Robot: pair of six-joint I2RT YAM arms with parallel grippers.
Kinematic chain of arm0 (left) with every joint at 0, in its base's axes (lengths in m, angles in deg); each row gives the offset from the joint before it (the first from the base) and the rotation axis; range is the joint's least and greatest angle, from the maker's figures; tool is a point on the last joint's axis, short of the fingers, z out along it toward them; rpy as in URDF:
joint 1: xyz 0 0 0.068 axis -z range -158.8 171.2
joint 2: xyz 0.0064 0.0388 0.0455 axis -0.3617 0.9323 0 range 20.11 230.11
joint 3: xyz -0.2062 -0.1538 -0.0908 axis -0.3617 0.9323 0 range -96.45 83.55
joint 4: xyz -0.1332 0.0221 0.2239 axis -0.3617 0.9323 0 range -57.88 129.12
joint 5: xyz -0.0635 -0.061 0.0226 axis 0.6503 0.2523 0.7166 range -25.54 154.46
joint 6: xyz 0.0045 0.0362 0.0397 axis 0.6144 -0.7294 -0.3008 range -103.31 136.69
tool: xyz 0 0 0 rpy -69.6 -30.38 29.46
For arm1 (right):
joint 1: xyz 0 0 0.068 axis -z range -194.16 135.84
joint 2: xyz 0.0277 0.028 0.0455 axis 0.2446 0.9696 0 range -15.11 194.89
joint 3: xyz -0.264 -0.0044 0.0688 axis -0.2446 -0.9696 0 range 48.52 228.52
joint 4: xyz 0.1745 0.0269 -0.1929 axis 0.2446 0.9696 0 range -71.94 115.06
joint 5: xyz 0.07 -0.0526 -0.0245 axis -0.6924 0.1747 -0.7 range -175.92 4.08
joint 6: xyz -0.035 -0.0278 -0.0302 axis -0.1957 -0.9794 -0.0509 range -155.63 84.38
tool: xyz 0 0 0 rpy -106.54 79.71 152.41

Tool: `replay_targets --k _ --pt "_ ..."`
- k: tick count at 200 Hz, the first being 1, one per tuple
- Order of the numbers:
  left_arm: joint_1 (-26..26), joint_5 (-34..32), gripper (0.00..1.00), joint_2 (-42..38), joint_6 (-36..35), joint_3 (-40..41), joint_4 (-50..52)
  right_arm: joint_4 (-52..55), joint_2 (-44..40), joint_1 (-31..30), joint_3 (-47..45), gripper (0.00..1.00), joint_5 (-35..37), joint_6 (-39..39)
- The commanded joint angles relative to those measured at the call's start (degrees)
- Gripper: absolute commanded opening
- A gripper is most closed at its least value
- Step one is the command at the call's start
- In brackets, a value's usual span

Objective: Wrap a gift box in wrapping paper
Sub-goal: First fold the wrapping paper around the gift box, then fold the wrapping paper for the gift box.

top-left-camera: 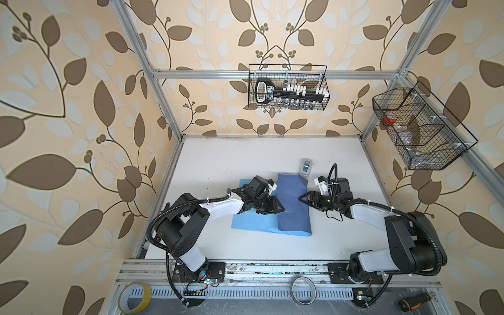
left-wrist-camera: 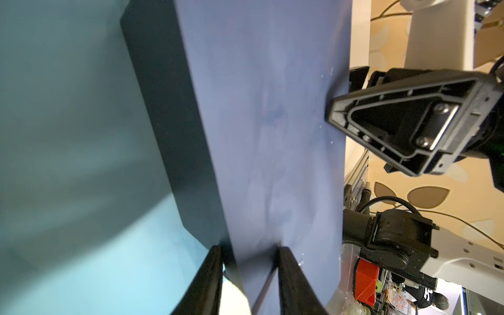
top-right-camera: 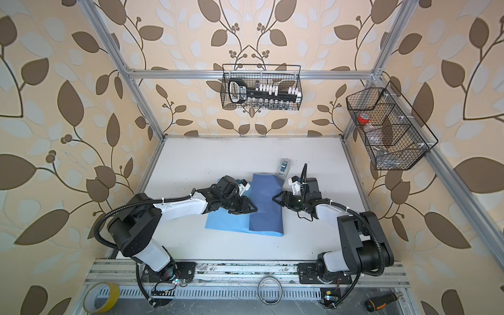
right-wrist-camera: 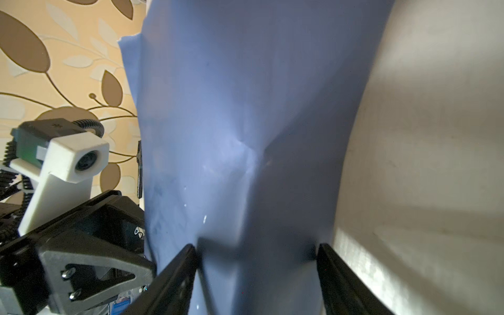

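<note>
The left gripper (top-left-camera: 282,210) has its jaws slightly apart astride one edge of the large thin two-tone blue wrapping paper (top-left-camera: 294,218), pinching or not I cannot tell, with the dark folded flap lying crosswise between both tips, presumably over the hidden small black gift box, and the right gripper (top-left-camera: 300,198) equally near, jaws wide apart

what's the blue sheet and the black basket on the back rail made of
The wrapping paper looks like thin matte paper: soft creases, a folded-over flap, light blue one face, darker the other. The basket looks like black-coated metal wire: thin rigid rods in an open grid, coating unsure.
</note>
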State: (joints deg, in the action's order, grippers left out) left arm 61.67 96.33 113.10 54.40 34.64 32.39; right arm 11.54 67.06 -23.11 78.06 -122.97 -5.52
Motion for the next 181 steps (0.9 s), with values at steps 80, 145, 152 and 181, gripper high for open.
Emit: replay_targets --k 80,145,152,181 --pt "-17.60 -14.72 0.78 -23.44 -2.38 11.84 17.98 3.09 2.37 -1.50 -4.21 0.64 6.85 -1.16" --pt "-18.51 -19.51 0.80 -34.81 2.58 21.78 29.78 2.00 2.89 -1.42 -4.32 0.63 5.51 -1.24" --pt "-18.34 -17.95 0.80 -33.80 2.53 22.28 29.15 1.96 2.88 -1.42 -4.32 0.63 5.42 -1.19" --pt "-18.15 -6.93 0.75 -28.97 2.10 24.16 20.10 1.59 3.38 -1.46 -4.23 0.63 5.01 -1.10"
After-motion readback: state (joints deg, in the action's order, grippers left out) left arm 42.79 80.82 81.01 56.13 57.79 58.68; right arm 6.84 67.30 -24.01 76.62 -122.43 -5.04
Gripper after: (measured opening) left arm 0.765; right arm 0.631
